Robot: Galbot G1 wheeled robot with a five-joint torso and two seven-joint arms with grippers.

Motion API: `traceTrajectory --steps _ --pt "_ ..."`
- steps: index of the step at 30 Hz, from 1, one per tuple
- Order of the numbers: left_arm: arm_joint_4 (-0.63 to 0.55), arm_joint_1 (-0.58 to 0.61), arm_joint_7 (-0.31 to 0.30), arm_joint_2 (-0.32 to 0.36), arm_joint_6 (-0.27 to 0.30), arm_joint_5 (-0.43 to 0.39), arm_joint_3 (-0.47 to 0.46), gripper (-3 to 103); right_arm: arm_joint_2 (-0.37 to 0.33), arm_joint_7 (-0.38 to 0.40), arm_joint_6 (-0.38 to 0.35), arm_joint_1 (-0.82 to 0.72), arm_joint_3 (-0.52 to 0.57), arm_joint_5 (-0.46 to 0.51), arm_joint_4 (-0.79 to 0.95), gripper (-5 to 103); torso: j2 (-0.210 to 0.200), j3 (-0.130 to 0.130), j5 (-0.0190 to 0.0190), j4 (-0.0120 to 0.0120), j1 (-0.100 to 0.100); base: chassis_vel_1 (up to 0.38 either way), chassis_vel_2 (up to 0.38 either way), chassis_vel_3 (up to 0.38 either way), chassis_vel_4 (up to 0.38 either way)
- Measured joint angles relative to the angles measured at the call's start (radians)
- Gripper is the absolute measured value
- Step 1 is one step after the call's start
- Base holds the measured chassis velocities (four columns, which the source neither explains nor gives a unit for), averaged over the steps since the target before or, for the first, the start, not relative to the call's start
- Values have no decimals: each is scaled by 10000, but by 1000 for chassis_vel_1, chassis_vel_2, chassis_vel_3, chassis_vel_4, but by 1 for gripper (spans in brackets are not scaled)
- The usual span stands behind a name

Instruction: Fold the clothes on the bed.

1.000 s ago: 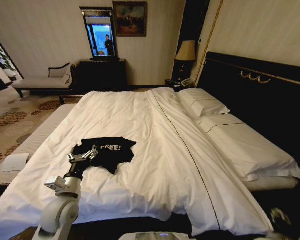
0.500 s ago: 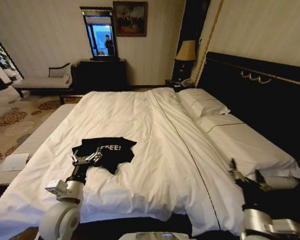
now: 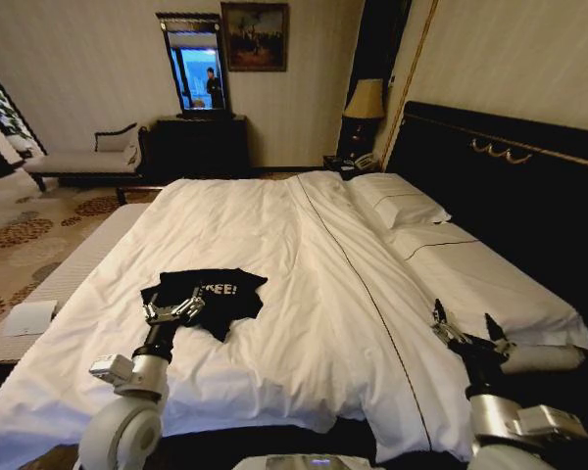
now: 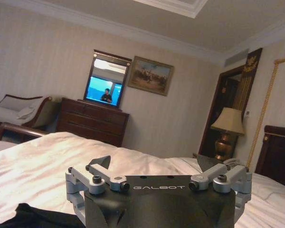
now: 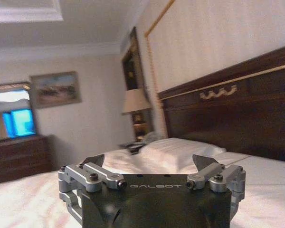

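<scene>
The clothes (image 3: 220,294), a black T-shirt with white lettering, lie crumpled on the near left part of the white bed (image 3: 304,255). My left gripper (image 3: 173,310) hovers open over the shirt's near left edge; in the left wrist view its fingers (image 4: 100,164) stand wide apart and a strip of black fabric (image 4: 33,218) shows below. My right gripper (image 3: 465,331) is open above the bed's right side, near the lower pillow, far from the shirt. Its fingers (image 5: 206,164) are spread with nothing between them.
Two white pillows (image 3: 412,208) lie against the dark headboard (image 3: 510,166). A dark dresser with a mirror (image 3: 201,137) and a pale chaise (image 3: 83,157) stand at the far wall, a lamp (image 3: 365,103) by the bed. Patterned carpet lies left of the bed.
My right arm has risen into view at the bed's right side and moved up and leftward. My left gripper has edged slightly to the right over the shirt's near edge.
</scene>
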Motion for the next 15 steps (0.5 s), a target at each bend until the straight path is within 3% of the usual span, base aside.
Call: traceTrajectory --steps 6,15 --pt "-513 385 2 25 -319 -504 -383 100 -381 -648 717 360 -265 380 -108 100 0 0 3 2 0 0 0 0 0" --pt "-663 1279 85 -216 -200 294 -651 100 -487 -725 879 601 -501 -138 -479 100 0 0 3 3 0 0 0 0 0"
